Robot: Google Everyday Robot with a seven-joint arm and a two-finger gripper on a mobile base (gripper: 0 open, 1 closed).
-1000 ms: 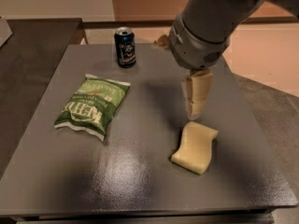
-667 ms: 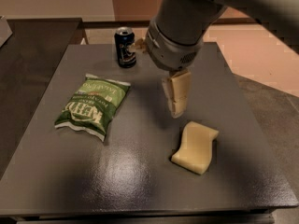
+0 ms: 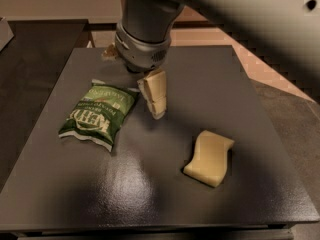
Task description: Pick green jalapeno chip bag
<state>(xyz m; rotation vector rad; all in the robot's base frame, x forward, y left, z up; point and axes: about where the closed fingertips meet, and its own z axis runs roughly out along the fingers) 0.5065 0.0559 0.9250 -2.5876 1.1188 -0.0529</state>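
One change to log: over the last second the gripper (image 3: 156, 109) has shifted a short way over the bench (image 3: 235, 89), leaving its place above the sponge (image 3: 210, 157) and arriving just beside the green jalapeno chip bag (image 3: 97, 115). It now hangs at the bag's far corner, on the side facing the sponge. It is not over the bag's middle, and no contact is seen. The jaws are fully apart; nothing is held.

Bag: lies flat on the bench, lettering up, untouched, in the same spot as before.

Reading: approach nearly done, grasp not begun. A further short shift over the bag and a descent look necessary.

Surroundings: sponge well apart from the bag, no obstacle. The can that stood at the far edge of the bench is now hidden behind the arm (image 3: 145, 34). Nothing lies between gripper and bag. Risk, as a judgement: the puffy, crinkly bag may slide or buckle if caught only at its edge.
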